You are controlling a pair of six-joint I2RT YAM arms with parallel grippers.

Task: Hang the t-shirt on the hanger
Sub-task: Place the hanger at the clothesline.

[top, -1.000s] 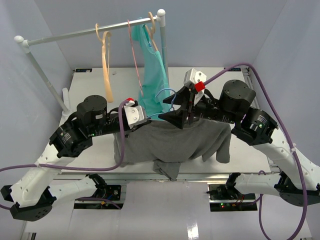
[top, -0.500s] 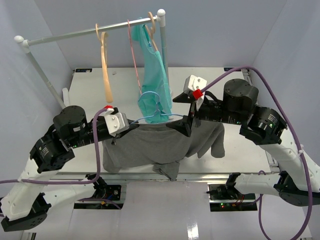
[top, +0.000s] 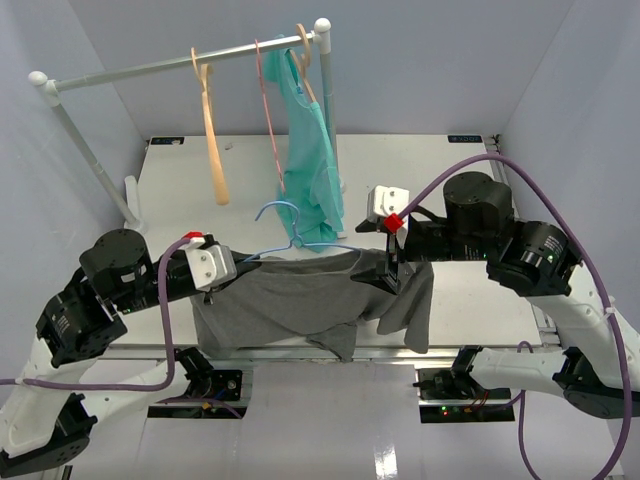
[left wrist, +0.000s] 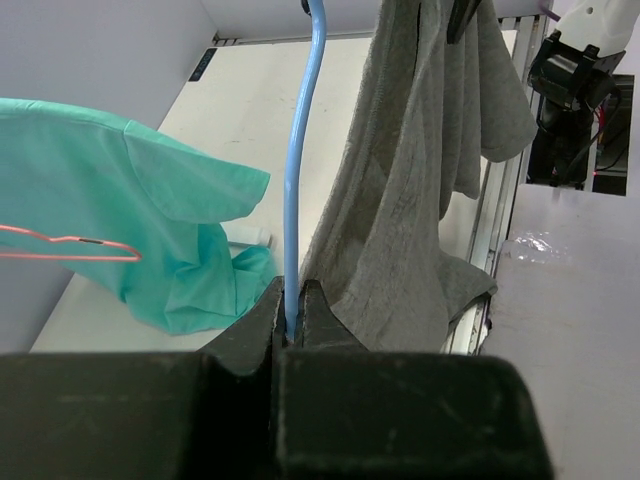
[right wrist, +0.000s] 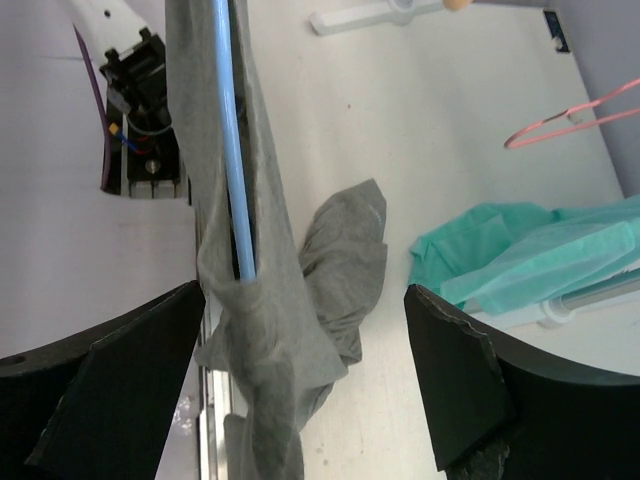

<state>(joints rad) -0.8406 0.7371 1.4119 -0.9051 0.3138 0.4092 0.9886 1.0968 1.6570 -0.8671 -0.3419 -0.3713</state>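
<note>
The light-blue hanger (top: pixel 283 212) is held level above the table with its hook pointing to the back. The gray t-shirt (top: pixel 290 298) is draped over its wire. My left gripper (top: pixel 236 264) is shut on the hanger's left end; in the left wrist view the blue hanger wire (left wrist: pixel 296 190) runs up from between the pinched jaws of the left gripper (left wrist: pixel 293 292), with the t-shirt (left wrist: pixel 400 210) hanging to its right. My right gripper (top: pixel 392 268) stands open at the shirt's right shoulder. In its own view the right gripper (right wrist: pixel 305 292) straddles the t-shirt (right wrist: pixel 270 330) and the hanger wire (right wrist: pixel 232 150), gripping neither.
A clothes rail (top: pixel 180 63) at the back carries tan hangers (top: pixel 212 130), a pink hanger (top: pixel 268 110) and a teal garment (top: pixel 312 170) that hangs down to the table (top: pixel 450 190). The shirt's hem hangs over the table's near edge (top: pixel 345 345).
My right gripper has opened and let go of the hanger. My left arm has drawn the hanger left and nearer, and the shirt has spread along the wire.
</note>
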